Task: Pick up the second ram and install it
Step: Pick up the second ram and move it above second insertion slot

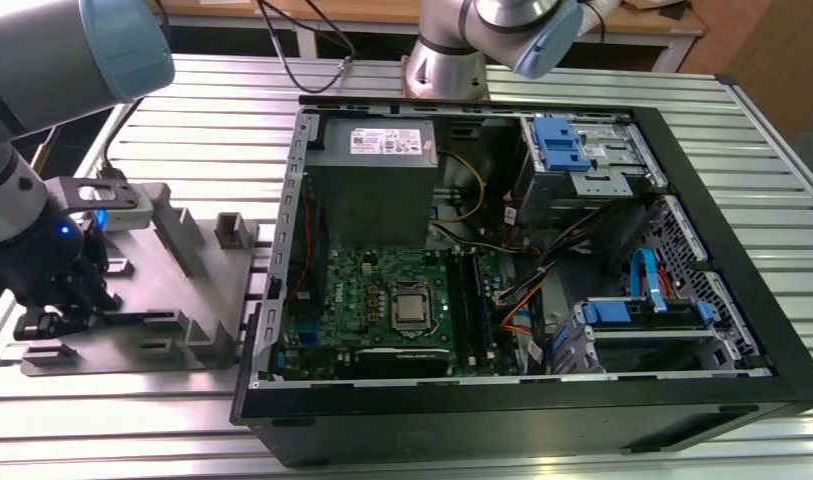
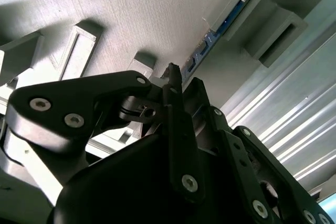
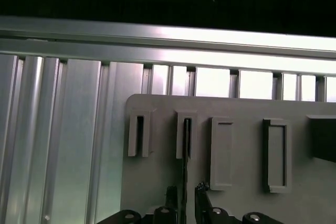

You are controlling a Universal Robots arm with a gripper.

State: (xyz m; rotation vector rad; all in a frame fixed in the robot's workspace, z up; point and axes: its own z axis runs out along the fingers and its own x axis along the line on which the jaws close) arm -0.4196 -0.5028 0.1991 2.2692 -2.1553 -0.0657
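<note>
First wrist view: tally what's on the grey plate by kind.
Narrow slotted grey plastic blocks: 2
Wide rectangular grey frame blocks: 2
Shadowed block, partly out of frame: 1
Thin dark memory stick, edge-on in one slot: 1
Total: 6

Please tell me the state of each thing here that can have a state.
second ram: standing on edge in a slot of the grey fixture.
tool: open, one finger on each side of the second ram, not gripping it.
computer case: side open, motherboard exposed.
</note>
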